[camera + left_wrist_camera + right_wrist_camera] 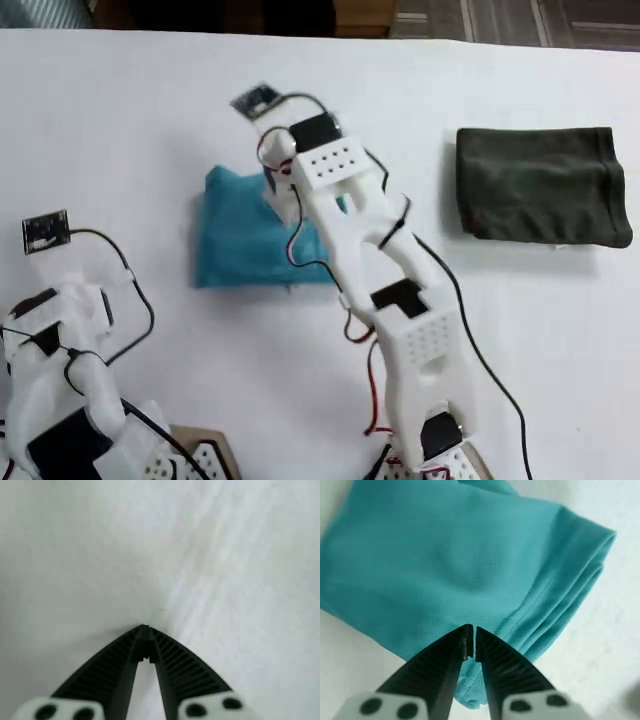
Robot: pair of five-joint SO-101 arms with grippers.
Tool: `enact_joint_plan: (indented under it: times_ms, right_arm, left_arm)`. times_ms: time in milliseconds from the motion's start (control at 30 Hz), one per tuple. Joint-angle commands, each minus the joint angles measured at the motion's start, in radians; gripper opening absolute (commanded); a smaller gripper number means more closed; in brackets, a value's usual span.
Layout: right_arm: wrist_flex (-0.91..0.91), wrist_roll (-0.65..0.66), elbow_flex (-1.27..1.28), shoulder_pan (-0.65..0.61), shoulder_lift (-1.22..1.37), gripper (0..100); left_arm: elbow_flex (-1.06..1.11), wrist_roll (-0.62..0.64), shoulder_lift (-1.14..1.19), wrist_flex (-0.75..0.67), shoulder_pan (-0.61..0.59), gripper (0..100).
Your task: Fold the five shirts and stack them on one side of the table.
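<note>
A folded teal shirt [240, 245] lies in the middle of the white table [120, 130]. My right arm [400, 300] stretches from the front edge over it, and my right gripper [471, 632] hangs shut just above the teal shirt [445, 565], near its layered folded edge, with no cloth between the tips. A folded dark green shirt [540, 185] rests at the right side of the table. My left arm [60, 380] sits drawn back at the front left corner. Its gripper [145, 630] is shut over bare table, holding nothing.
Red and black cables [300, 250] trail along the right arm over the teal shirt. A wooden base [205, 450] shows under the left arm. Bare table surface lies along the back and left.
</note>
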Motion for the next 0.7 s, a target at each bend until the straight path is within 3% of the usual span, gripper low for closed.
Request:
enact_joint_plan:
  times_ms: [0, 100, 300, 467, 667]
  right_arm:
    - [0.096, 0.0, -0.044, -0.008, 0.045, 1.9]
    - [0.163, 0.0, -0.028, 0.005, 0.058, 1.9]
    - [0.127, 0.0, -0.089, 0.038, -0.002, 1.9]
    - [-0.038, -0.008, -0.295, -0.008, 0.01, 1.9]
    - [-0.232, 0.0, -0.325, -0.147, 0.139, 1.9]
  left_arm:
    - [-0.001, 0.006, -0.029, -0.014, -0.002, 3]
    - [-0.001, 0.006, -0.029, -0.014, -0.002, 3]
    - [-0.001, 0.006, -0.029, -0.014, -0.002, 3]
    - [-0.001, 0.006, -0.029, -0.014, -0.002, 3]
    - [-0.001, 0.006, -0.029, -0.014, -0.002, 3]
